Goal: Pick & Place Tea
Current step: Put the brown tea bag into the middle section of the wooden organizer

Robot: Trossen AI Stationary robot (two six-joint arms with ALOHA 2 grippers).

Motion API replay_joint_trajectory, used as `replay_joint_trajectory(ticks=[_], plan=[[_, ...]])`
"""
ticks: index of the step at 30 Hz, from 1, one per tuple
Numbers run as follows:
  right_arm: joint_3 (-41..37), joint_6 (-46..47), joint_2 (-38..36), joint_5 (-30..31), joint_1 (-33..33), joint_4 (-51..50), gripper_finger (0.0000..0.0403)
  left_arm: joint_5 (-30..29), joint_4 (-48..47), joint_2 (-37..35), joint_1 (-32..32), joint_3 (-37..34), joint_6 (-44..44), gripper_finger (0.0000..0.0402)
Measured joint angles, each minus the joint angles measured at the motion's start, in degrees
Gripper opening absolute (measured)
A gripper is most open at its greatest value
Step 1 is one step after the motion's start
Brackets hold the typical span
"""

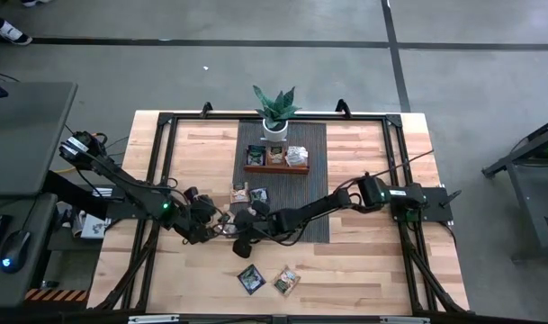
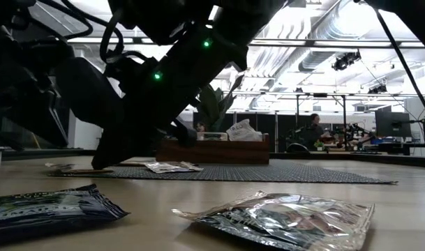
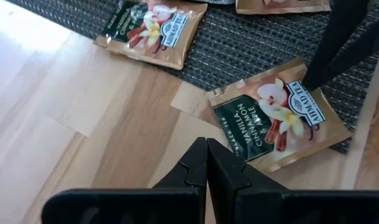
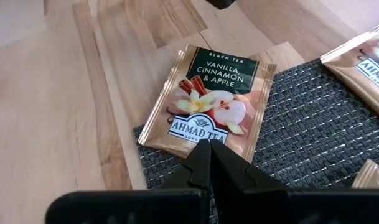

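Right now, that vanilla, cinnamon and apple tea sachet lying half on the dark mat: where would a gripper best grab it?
Probably by the corner of the tea sachet that overhangs the mat onto the bare wood: it lies flat, so a finger could slip under that slightly raised edge, coming from the wood side. The right gripper, shut, sits at its near edge.

We see a wooden tray (image 1: 276, 167) on the mat's (image 1: 317, 184) far part, sachets standing in it, with a potted plant (image 1: 275, 112) just behind it. Two tea sachets (image 1: 250, 194) lie at the mat's left edge, one sachet (image 4: 207, 102) half on mat, half on table (image 1: 372, 261). Two more sachets (image 1: 268, 280) lie side by side near the table's front edge.
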Motion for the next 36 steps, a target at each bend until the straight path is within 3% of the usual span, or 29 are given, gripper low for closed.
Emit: replay_joint_trajectory(ticks=[6, 16, 22, 36], plan=[[-0.04, 0.02, 0.15, 1.35, 0.27, -0.42, 0.0000, 1.29, 0.04, 0.00, 0.00, 0.01, -4.03, 0.0020], [-0.15, -0.92, 0.26, 1.94, 0.48, -0.66, 0.0000, 4.35, 0.22, 0.00, 0.34, 0.02, -12.40, 0.0131], [-0.19, -1.70, 0.28, 2.57, 0.96, -0.65, 0.0000, 14.39, 0.28, 0.00, 6.17, 0.02, -11.18, 0.0164], [-0.28, -2.18, 0.32, 3.31, 2.01, -0.84, 0.0000, 33.90, 6.45, 0.00, 20.38, 0.02, 2.13, 0.0166]])
